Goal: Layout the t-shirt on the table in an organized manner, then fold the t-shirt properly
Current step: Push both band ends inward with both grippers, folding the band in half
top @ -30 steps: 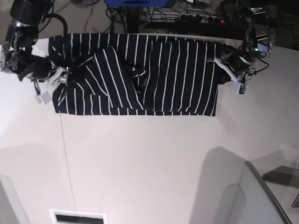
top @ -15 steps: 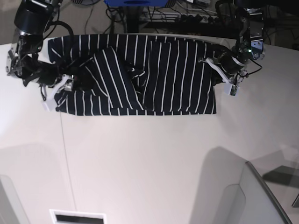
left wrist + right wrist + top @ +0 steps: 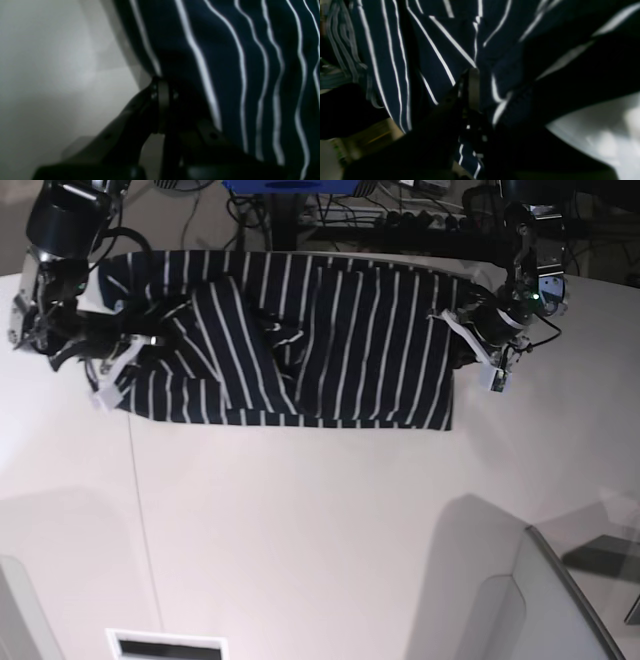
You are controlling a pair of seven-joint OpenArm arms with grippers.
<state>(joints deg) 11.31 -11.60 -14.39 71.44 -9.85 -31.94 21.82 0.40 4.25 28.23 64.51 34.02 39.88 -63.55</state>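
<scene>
The t-shirt (image 3: 330, 340) lies spread across the far half of the table (image 3: 320, 520), its long axis running 9 o'clock to 3 o'clock in the base view. It is not flat: a diagonal fold and a bunched ridge sit left of centre.

My right gripper (image 3: 130, 345) is at the 9 o'clock end of the shirt. In the right wrist view its jaws are closed on a fold of striped cloth (image 3: 475, 82), with fabric on both sides of the near finger. From this gripper the bulk of the garment lies toward 3 o'clock.

My left gripper (image 3: 470, 330) is at the 3 o'clock end. In the left wrist view its jaws are pinched shut on the shirt's edge (image 3: 160, 82), with bare table to the left of it. From here the garment lies toward 9 o'clock.

Judgement: both ends are held, one arm per end, so the coming move turns on pulling apart along the 9-to-3 axis to draw out the central ridge.

Surface: smooth, pale, with a thin seam line (image 3: 140, 510) running toward 6 o'clock. Ample free tabletop lies toward 6 o'clock; cables and equipment crowd the 12 o'clock edge.
</scene>
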